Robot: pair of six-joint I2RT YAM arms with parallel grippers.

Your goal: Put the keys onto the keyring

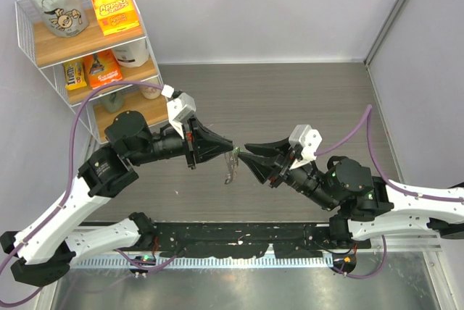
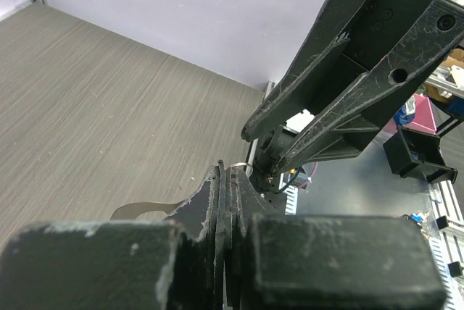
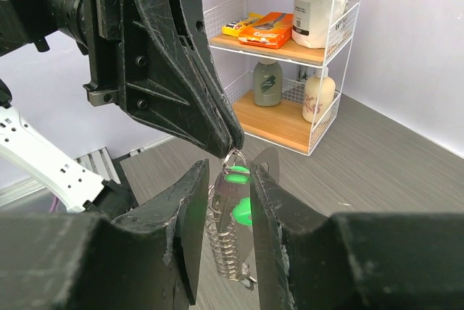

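My left gripper (image 1: 230,146) is shut on the small split ring at the top of the keyring (image 1: 231,169) and holds it above the table. The silvery coiled chain (image 3: 223,241) hangs down from the ring (image 3: 234,156). My right gripper (image 1: 245,153) meets it tip to tip. Its two fingers (image 3: 190,201) stand close on either side of a key with a bright green head (image 3: 238,177), right under the ring. A second green head (image 3: 245,213) hangs just below. In the left wrist view the ring (image 2: 243,166) peeks out of the shut jaws and a flat metal blade (image 2: 141,211) sticks out to the left.
A white wire shelf (image 1: 43,49) with boxes, a bag and bottles stands at the back left, and it also shows in the right wrist view (image 3: 290,118). The grey wood-grain tabletop (image 1: 290,100) lies under both arms. A white wall runs along the back.
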